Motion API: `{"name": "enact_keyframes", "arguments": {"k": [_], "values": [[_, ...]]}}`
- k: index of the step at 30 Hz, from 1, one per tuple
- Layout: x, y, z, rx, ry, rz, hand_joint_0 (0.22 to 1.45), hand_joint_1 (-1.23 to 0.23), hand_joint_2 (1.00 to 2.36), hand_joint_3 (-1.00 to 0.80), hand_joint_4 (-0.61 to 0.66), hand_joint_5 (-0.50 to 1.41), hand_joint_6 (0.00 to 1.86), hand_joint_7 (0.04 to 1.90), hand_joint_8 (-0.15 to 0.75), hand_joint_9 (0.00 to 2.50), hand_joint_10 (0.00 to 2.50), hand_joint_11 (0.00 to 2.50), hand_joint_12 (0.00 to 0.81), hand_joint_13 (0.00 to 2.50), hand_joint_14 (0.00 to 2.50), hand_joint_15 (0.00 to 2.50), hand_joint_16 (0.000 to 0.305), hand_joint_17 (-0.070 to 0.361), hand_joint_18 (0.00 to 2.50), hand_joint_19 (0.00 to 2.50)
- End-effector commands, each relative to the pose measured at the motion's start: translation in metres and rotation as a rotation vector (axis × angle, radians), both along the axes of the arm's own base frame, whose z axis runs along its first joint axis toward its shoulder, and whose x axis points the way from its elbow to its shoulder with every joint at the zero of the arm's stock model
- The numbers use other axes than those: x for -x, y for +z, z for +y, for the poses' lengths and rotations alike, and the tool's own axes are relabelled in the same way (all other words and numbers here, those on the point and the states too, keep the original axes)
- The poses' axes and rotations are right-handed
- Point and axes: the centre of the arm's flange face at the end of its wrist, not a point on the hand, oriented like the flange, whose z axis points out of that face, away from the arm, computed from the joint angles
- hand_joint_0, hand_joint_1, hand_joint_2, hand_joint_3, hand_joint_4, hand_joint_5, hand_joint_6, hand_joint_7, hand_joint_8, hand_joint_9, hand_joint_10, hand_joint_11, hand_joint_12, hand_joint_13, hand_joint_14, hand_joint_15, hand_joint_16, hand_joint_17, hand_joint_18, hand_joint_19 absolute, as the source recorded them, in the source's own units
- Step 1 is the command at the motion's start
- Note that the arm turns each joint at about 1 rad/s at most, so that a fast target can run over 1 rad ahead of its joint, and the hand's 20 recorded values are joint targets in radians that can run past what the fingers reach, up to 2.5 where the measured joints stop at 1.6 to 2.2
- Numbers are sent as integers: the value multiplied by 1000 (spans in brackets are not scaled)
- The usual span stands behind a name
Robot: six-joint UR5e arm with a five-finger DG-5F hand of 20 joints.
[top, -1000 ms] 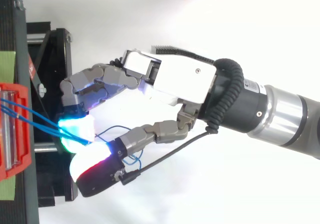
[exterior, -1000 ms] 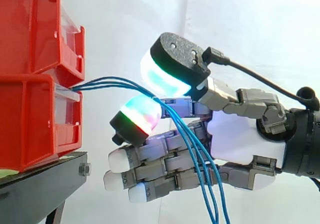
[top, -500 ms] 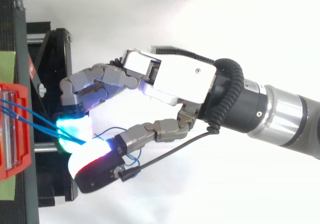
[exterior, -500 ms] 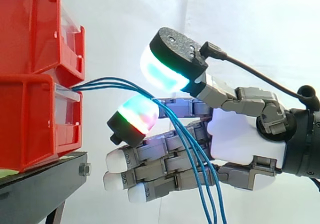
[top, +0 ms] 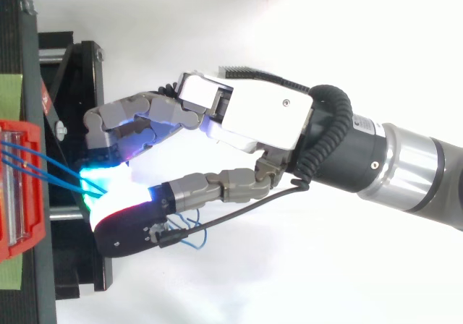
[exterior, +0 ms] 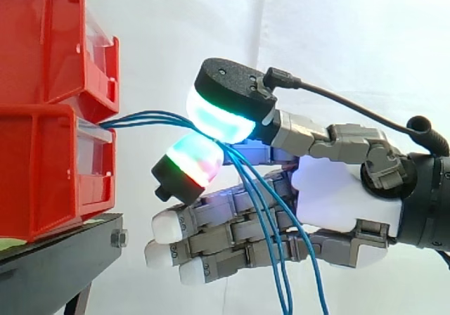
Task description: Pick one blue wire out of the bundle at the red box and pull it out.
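In the side view the blue wires (exterior: 151, 118) left the clear front of the red box (exterior: 42, 174) at the left of the frame. They ran almost level toward the middle, then bent and hung down to the bottom edge, crossing in front of the lower fingers. The hand (exterior: 344, 195) reached in from the right, fingers pointing at the box. Two of its glowing pads (exterior: 218, 114) were pressed together, one above the other, just right of the box front, with the strands caught between them at the bend. The remaining fingers lay nearly straight below, pointing left and holding nothing.

Whether the pinch took one strand or several could not be told. In the top view the wires (top: 43, 168) fanned from the box (top: 18, 186) at the left edge and converged under the pads, so more than one may have been trapped.

The level stretch was the axis that mattered. It pointed from the box straight at the hand, so a pull would likely need to go toward the right of the frame, along that line. The box sat under an upper bin (exterior: 42, 41) on the black stand (exterior: 56, 259), close to the fingertips but apart from them.
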Motion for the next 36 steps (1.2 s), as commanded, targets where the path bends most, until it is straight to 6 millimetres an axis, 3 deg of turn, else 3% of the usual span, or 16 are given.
{"name": "enact_keyframes", "arguments": {"k": [1, 8, 30, 36], "values": [[0, 1, 0, 0, 0, 0, 594, -754, 1014, -276, 149, -105, 628, 1208, 218, 1028, 20, 564, 324, 645, 17, 400, 50, 112, 419, 543], [0, 0, 0, 0, 1, 0, 614, -854, 1011, -363, 157, -145, 761, 1004, 212, 997, 21, 615, 323, 650, 17, 389, 50, 112, 454, 522], [0, 0, 0, 6, 1, 2, 545, -685, 1001, -479, 175, -70, 777, 1164, 228, 1227, 24, 633, 322, 734, 18, 434, 50, 113, 477, 562], [0, 0, 0, 7, 3, 2, 558, -753, 1004, -443, 167, -76, 791, 1199, 230, 1238, 26, 662, 318, 752, 19, 450, 49, 111, 491, 562]]}}
